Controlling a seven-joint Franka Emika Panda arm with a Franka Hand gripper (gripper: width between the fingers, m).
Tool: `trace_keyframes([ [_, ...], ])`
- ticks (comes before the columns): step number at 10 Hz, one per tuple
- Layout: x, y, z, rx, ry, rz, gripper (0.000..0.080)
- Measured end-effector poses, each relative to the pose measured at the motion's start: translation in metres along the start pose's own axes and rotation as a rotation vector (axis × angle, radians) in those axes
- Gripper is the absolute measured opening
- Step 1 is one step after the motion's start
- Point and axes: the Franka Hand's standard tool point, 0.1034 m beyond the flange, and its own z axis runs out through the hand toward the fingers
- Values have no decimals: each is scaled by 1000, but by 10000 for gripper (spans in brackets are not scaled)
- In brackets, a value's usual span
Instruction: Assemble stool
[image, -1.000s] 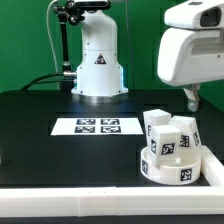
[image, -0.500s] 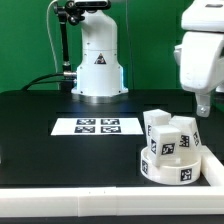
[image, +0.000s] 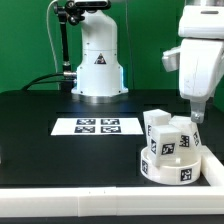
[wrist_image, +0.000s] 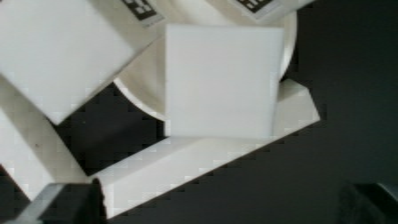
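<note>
Table (image: 40, 110) black, marker board (image: 96, 126) flat, backdrop (image: 30, 40) seemingly green

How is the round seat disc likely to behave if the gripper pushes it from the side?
The seat disc looks like rigid white plastic, so it would probably slide rather than bend. It lies flat and low, so tipping seems unlikely. The leg blocks standing on it may shift or fall off.
</note>
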Motion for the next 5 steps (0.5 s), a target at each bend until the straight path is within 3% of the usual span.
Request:
trace_keyframes([
  [5, -12, -1, 12, 2, -2, 15, 649],
])
